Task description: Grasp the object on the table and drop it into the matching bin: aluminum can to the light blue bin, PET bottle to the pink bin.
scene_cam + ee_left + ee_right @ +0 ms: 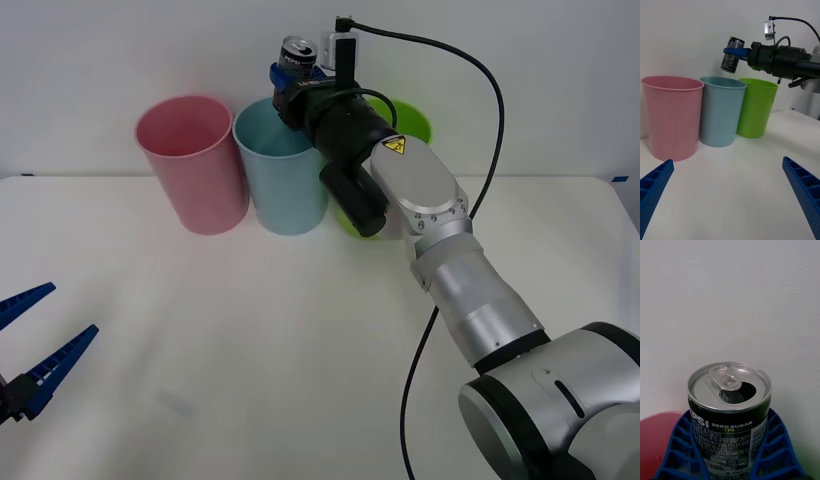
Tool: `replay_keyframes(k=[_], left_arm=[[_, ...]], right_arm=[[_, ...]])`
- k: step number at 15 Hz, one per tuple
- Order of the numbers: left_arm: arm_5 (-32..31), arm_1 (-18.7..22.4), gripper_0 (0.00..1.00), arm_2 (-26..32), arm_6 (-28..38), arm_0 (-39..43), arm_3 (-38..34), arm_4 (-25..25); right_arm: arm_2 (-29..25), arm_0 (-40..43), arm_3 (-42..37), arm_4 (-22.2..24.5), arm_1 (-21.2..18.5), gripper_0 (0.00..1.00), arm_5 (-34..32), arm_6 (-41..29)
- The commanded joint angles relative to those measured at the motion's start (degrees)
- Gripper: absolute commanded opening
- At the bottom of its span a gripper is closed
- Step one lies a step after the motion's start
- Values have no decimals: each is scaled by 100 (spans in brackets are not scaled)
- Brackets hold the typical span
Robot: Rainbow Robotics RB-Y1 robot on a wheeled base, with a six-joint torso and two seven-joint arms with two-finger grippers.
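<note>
Front view: right gripper point(291, 72) is clamping aluminum can point(297, 52), jaws closed on its sides, long axis near upright, hanging above light blue bin point(281, 170) rim. Left gripper point(30, 350) is idling open, well above counter point(250, 340).

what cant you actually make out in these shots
- Lime green bin: front view, mostly hidden behind the right arm.
- Aluminum can: right wrist view, lower body cut by the edge and covered by the right claw fingers.
- Light blue bin inside: front view, far rim blocked by the claw.
</note>
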Motion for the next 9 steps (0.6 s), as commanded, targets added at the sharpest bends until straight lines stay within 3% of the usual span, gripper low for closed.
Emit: replay_keyframes(k=[1,7,9], left_arm=[[0,0,100,0,0,0,0,0],[0,0,100,0,0,0,0,0],[0,0,100,0,0,0,0,0]], right_arm=[[1,3,0,-12,0,100,-1,10],[1,47,-44,-30,0,100,-18,90],[19,328,-440,5,0,100,-53,107]])
